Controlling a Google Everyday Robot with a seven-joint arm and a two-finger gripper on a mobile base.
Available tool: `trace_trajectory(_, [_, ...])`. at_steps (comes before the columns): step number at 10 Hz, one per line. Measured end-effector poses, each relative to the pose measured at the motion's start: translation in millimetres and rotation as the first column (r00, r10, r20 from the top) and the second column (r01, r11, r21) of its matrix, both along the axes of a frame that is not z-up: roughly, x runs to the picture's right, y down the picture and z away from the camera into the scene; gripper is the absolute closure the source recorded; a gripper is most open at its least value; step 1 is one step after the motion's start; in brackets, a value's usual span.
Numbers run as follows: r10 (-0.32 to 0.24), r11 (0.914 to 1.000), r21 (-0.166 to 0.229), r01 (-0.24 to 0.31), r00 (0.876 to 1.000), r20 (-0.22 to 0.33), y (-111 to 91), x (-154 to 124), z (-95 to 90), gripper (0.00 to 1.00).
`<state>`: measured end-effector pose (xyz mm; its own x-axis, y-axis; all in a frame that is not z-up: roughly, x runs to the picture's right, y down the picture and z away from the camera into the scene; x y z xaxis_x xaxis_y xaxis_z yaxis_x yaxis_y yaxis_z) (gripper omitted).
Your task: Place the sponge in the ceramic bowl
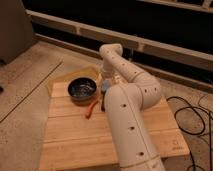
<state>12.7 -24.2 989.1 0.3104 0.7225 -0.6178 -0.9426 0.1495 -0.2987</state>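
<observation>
Pale wooden table (75,137) on a speckled floor bears the ceramic bowl (81,89), with the sponge (105,88) lying just beside it at its three o'clock. Directly over the sponge, toward twelve o'clock, hangs the gripper (106,79), released and grasping nothing. A black bar (103,103) lies at the sponge's six o'clock.

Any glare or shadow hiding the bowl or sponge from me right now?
Camera view: dim warm light, dark background, no strong glare on the bowl. Camera view: the arm covers most of the gripper, which is low beside the bowl, and leaves only a bit of the sponge showing.
</observation>
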Motion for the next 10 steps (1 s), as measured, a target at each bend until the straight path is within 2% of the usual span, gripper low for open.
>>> trace_trajectory(4, [-0.011, 0.9996, -0.025, 0.011, 1.0, -0.028, 2, 15, 8.6, 0.35])
trace_trajectory(10, [-0.029, 0.9977, -0.063, 0.027, 0.999, -0.028, 15, 20, 19.1, 0.35])
